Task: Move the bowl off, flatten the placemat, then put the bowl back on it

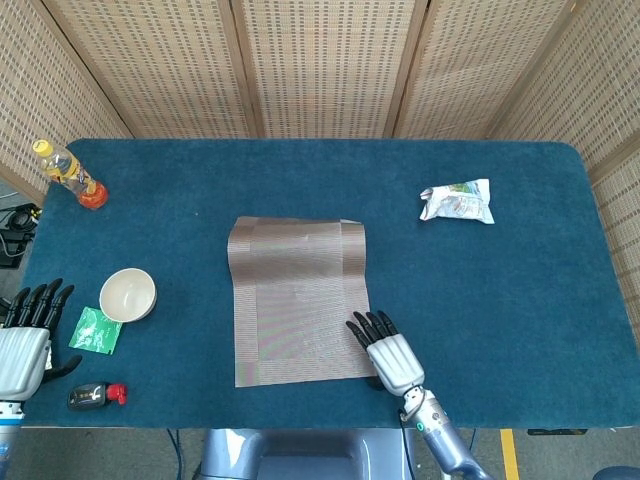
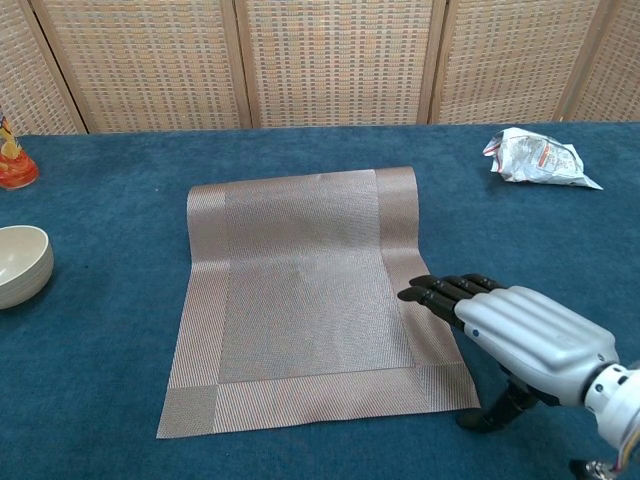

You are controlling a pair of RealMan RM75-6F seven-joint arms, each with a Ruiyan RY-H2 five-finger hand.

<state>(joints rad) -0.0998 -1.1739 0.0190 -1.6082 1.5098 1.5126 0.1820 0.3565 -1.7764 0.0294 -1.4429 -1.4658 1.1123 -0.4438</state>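
Chest view, my right hand (image 2: pixel 520 335) flat, fingers extended, holding nothing, fingertips over the placemat's (image 2: pixel 300 290) right border, bowl (image 1: pixel 128 294) off the mat (near my empty, spread left hand (image 1: pixel 25 335)).

The placemat (image 2: pixel 300 290) looks like woven cloth with fine ribs, and the table (image 1: pixel 500 300) has a soft, fuzzy blue cover. The bowl (image 1: pixel 128 294) is smooth and a bit shiny. The right hand (image 2: pixel 520 330) has a smooth silver shell and black fingers (image 2: pixel 440 290).
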